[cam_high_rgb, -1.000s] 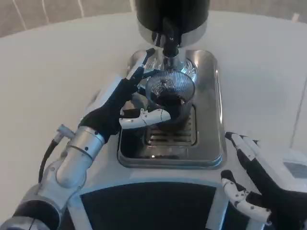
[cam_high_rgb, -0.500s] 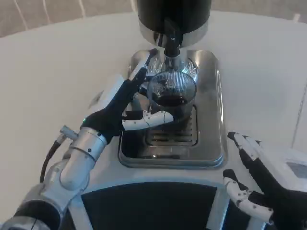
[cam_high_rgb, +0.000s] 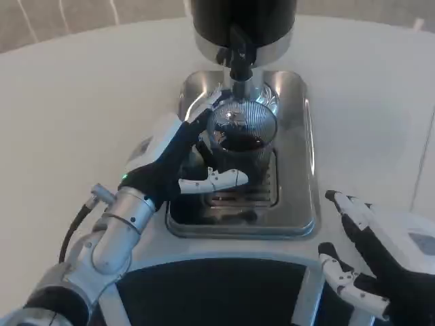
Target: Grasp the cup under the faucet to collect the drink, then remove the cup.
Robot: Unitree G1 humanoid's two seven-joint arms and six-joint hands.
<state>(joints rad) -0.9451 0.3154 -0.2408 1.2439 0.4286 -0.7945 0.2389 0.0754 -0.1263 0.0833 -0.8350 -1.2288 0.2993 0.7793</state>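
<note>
White and smooth, the desk (cam_high_rgb: 81, 102) spreads out around a shiny metal drip tray (cam_high_rgb: 299, 136) that sits before the robot, with a slotted grate (cam_high_rgb: 262, 193) in its middle. At the far end of the tray stands a dark drink dispenser (cam_high_rgb: 245, 20), and its black faucet (cam_high_rgb: 238, 61) points straight down. Directly under the faucet, standing upright on the tray, is the cup (cam_high_rgb: 245, 132), a clear ribbed glass with dark drink inside it. The left robot hand (cam_high_rgb: 173, 163) reaches in from the lower left and lies against the cup's left side: one finger stretches up along the cup's far left edge near the rim, while another white finger (cam_high_rgb: 221, 180) crosses low in front of the cup's near side. The cup thus sits between these fingers, to the right of the palm, though whether the fingers actually press on the glass or merely bracket it cannot be told from this view. The right robot hand (cam_high_rgb: 363, 261) rests well apart from the cup at the lower right, beyond the tray's near right corner, released, with its fingers spread and nothing in them.
</note>
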